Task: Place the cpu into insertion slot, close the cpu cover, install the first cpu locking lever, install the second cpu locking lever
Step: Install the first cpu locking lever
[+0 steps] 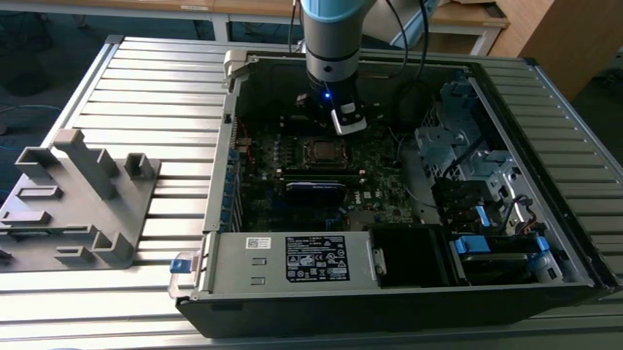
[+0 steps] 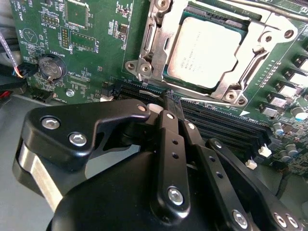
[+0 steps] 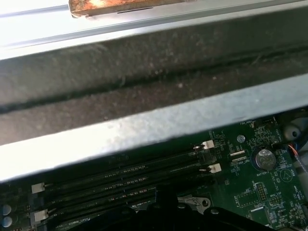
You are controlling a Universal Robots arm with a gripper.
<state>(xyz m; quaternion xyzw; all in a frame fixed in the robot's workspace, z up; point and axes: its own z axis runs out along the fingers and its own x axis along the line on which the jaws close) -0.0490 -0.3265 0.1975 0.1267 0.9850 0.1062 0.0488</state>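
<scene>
The cpu lies flat in the insertion slot of the green motherboard, its grey metal top showing. The silvery cpu cover lies down around it as a frame. Thin lever rods run along two sides of the socket, one by the memory slots and one on the far side; I cannot tell if they are latched. My black gripper is shut with nothing in it, its tip just off the socket's edge above the memory slots. In the exterior view the gripper hangs inside the open case, slightly behind the cpu.
Black memory slots run beside the socket, and a coin battery sits on the board. The case holds a power supply in front and a drive cage on the exterior view's right. A grey fixture stands on the slatted table.
</scene>
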